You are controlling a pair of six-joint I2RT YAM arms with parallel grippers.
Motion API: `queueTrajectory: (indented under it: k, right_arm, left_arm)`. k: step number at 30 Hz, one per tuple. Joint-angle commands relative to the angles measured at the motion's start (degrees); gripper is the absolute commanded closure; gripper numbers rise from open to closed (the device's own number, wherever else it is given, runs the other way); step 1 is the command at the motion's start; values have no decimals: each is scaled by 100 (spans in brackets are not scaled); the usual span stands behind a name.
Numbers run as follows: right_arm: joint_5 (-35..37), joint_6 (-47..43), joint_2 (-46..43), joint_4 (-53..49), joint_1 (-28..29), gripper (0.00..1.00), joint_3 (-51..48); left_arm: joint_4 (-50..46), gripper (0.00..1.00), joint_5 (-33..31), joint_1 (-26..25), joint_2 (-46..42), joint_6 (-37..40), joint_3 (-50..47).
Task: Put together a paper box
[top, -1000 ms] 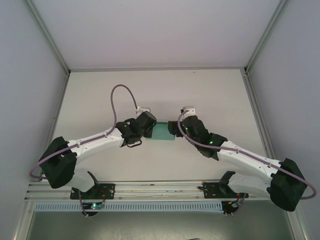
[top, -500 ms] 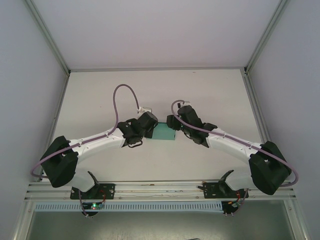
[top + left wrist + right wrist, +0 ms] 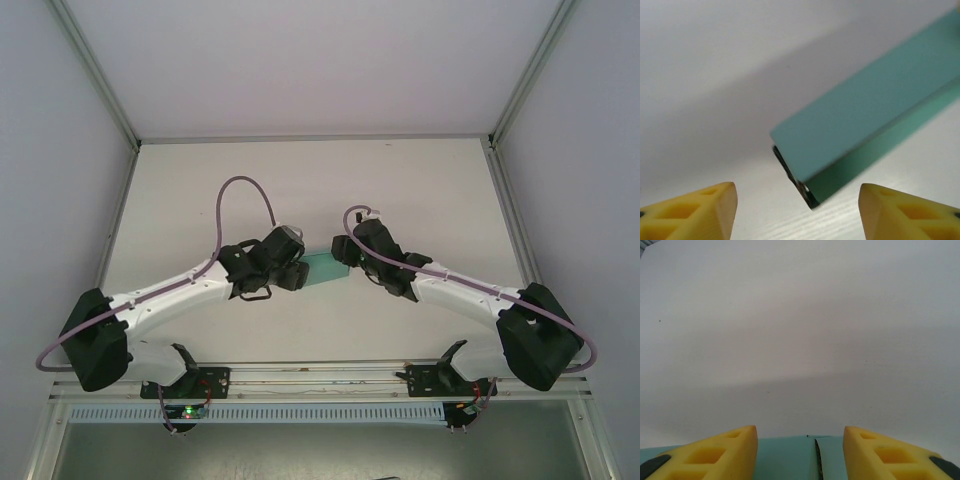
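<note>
Sitting mid-frame on desk [image 3: 300, 180], teal paper box [image 3: 322, 268] showing flap seam [image 3: 816, 457]. Left pincer [image 3: 797, 200] spread before box corner; right pincer [image 3: 800, 440] spread over seam. Likely best: bracing corner while pressing seam gently.

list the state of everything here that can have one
paper box: folded into a low box shape, a seam between two flaps on the face under the right tool, small dark gap at one corner
left tool: open, fingers apart with the box's corner ahead between them, not touching it
right tool: open, fingers spread over the seam, gripping nothing; contact with the box can't be told
</note>
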Motion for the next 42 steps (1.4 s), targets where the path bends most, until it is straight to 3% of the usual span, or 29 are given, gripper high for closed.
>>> queueTrajectory:
  k: [1, 3, 7, 12, 17, 26, 30, 35, 39, 42]
  right_arm:
    - [28, 45, 220, -586, 57, 52, -285]
    - [9, 25, 240, -571, 71, 52, -303]
    - [-8, -90, 307, -467, 63, 53, -393]
    - [-56, -146, 421, -396, 45, 54, -439]
    - [-113, -131, 522, -339, 45, 54, -439]
    - [-268, -159, 522, 115, -43, 55, -840]
    - [-755, -144, 651, 912, -318, 59, -1319]
    - [-786, -509, 747, 1540, -381, 66, -1760]
    - [-906, -618, 1085, 2701, -447, 87, -2340]
    - [-1075, -734, 1295, 3680, -564, 89, -2798]
  left_arm:
    - [-338, 29, 542, -49, -192, 49, 208]
    - [-336, 25, 531, 27, -194, -204, 250]
    - [-234, 14, 756, 660, -144, -874, 233]
    - [590, 17, 1847, 1358, 70, -1190, -56]
    - [648, 21, 1833, 1414, 184, -1266, -158]
    - [852, 36, 1657, 1658, 372, -1665, -908]
    - [1048, 49, 1878, 1837, 683, -2010, -1234]
    - [1446, 63, 2096, 1855, 800, -2249, -1695]
    - [1265, 67, 1968, 1879, 766, -2197, -1782]
    - [1126, 70, 1831, 1881, 737, -2179, -1843]
